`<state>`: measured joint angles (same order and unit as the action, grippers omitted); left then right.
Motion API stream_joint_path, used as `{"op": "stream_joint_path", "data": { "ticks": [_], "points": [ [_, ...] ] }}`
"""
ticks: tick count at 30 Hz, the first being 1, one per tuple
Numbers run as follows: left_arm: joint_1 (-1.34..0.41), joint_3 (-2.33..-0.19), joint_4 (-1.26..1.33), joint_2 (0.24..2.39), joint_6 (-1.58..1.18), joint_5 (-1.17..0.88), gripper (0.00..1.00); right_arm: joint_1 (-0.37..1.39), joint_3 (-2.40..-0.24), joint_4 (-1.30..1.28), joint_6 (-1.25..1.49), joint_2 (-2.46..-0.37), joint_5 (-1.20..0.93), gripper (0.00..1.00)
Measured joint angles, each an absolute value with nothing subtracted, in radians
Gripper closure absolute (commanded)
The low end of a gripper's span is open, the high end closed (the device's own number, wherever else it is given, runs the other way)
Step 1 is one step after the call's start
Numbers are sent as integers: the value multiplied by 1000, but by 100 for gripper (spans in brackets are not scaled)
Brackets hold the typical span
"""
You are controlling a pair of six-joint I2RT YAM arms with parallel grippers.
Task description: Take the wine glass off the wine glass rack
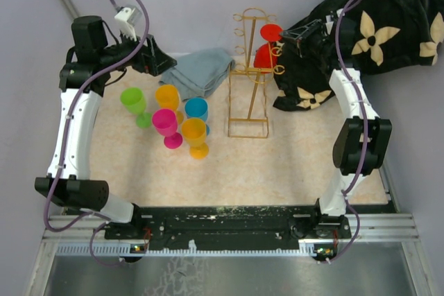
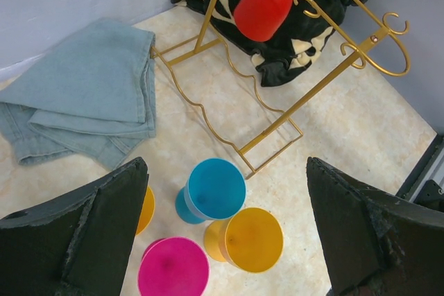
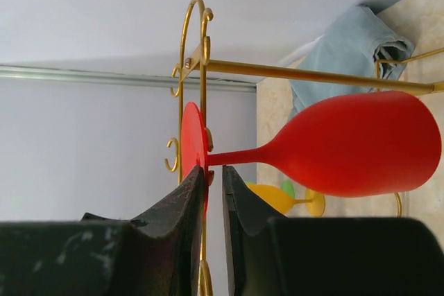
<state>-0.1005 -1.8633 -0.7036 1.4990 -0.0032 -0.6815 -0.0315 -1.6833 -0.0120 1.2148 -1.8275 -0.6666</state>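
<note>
The red wine glass [image 1: 264,55] hangs upside down on the right side of the gold wire rack [image 1: 249,127], its foot [image 1: 270,31] caught in a hook. In the right wrist view the glass [image 3: 354,143] lies sideways and the rack's post [image 3: 277,72] runs above it. My right gripper [image 3: 213,175] has its jaws almost together on the rim of the glass's foot [image 3: 193,136]; it shows in the top view [image 1: 281,45] beside the rack. My left gripper [image 1: 163,67] is wide open and empty, hovering above the coloured cups [image 2: 226,162]. The glass [image 2: 267,1] and rack [image 2: 277,112] show at the top of that view.
Several plastic goblets stand left of the rack: green [image 1: 132,98], orange [image 1: 167,95], blue [image 1: 196,109], pink [image 1: 165,121], orange [image 1: 194,131]. A folded blue-grey towel [image 1: 201,71] lies behind them. A black floral blanket [image 1: 374,25] is heaped at the back right, behind the right arm.
</note>
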Motion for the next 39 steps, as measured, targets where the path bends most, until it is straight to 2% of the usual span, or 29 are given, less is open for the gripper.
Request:
{"op": "stream_joint_path", "data": {
  "ticks": [4,39],
  "points": [
    [-101,-1863,-704,1499,-3,-682,0,-31,-1684,-3,1217,-1827,-667,100],
    [-118,-1852,-711,1499,6,-682,0,-31,-1790,-119,1206,-1827,-601,100]
  ]
}}
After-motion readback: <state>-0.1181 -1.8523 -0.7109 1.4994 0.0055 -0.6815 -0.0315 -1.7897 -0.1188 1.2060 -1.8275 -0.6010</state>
